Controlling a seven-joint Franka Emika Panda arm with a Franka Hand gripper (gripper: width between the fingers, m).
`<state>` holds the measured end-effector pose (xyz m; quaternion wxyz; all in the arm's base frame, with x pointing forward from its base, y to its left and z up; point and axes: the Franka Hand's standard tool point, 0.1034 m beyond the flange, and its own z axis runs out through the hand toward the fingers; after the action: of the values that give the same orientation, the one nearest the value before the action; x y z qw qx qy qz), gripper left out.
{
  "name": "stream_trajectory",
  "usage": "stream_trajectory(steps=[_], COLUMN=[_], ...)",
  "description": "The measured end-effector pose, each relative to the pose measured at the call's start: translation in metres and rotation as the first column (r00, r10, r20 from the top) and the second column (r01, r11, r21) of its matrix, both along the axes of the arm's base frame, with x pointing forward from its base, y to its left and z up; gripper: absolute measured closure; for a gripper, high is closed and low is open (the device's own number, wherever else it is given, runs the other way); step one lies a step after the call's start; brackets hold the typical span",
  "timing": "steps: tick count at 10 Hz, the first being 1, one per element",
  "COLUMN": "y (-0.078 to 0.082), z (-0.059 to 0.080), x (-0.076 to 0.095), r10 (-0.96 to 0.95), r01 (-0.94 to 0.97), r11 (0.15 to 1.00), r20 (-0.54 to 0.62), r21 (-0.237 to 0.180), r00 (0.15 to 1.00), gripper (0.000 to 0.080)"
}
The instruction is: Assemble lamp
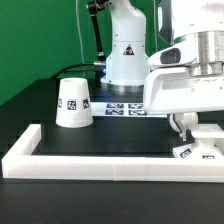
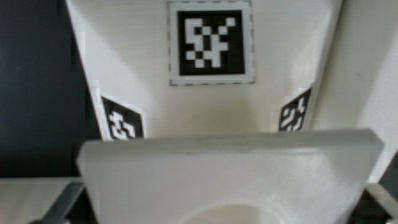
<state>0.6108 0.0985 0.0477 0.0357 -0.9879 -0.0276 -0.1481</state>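
Border point(image 1: 100, 160): we count one, a long white bar along the front of the black bench point(image 1: 110, 135), with a short leg turning back at the exterior view's left.
Shade point(image 1: 72, 105): one white truncated cone, standing wide end down on the bench at the exterior view's left, well apart from the hand. We see one square tag on its near side and the edge of another on each side of it.
Marker board point(image 1: 122, 108): one thin flat white board lying behind the shade, in front of the robot body; several of its tags show.
Robot body point(image 1: 125, 55): one big white pedestal at the back, in the middle.
Hand point(image 1: 185, 128): one, hanging low at the exterior view's right, directly above the lamp base. In the wrist view its dark fingers point(image 2: 57, 205) stand on either side of a pale block. They grip it.
Lamp base point(image 1: 197, 152): one low white part at the far right, just behind the border. We count two tags on it in the exterior view and three point(image 2: 210, 40) in the wrist view.
Lamp parts in view: three.
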Motion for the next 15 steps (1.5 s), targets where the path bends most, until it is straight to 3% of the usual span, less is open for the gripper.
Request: stream_trajectory(steps=[1,2,3,5,9,11,12,13,15], y=[0.000,0.000,0.001,0.002,-0.010,-0.017,-0.028,-0.043,-0.042], z=[0.002,0.006,0.010,0.018,0.049,0.050,0.050,0.047,0.046], x=[0.000,0.001,0.001,-0.003,-0.055,-0.077,-0.085,-0.089,-0.090], r10=[-0.001,0.000,0.001,-0.010,-0.060,-0.094,-0.131,-0.161,-0.160], r01=[0.001,0.000,-0.001,0.010,0.061,0.095,0.132,0.163,0.161], r11=[1.000,1.000,1.000,1.000,0.998,0.995,0.991,0.986,0.987], r20=[-0.001,0.002,0.005,0.009,-0.016,-0.038,-0.050,-0.051,-0.054], r21=[0.001,0.002,0.002,0.008,0.013,0.018,0.024,0.027,0.026], r00=[1.000,1.000,1.000,1.000,0.998,0.995,0.990,0.986,0.986], gripper=[0.0195,0.0195,0.0112,0.0103,0.0101,0.0101,0.0101,0.0101,0.0101])
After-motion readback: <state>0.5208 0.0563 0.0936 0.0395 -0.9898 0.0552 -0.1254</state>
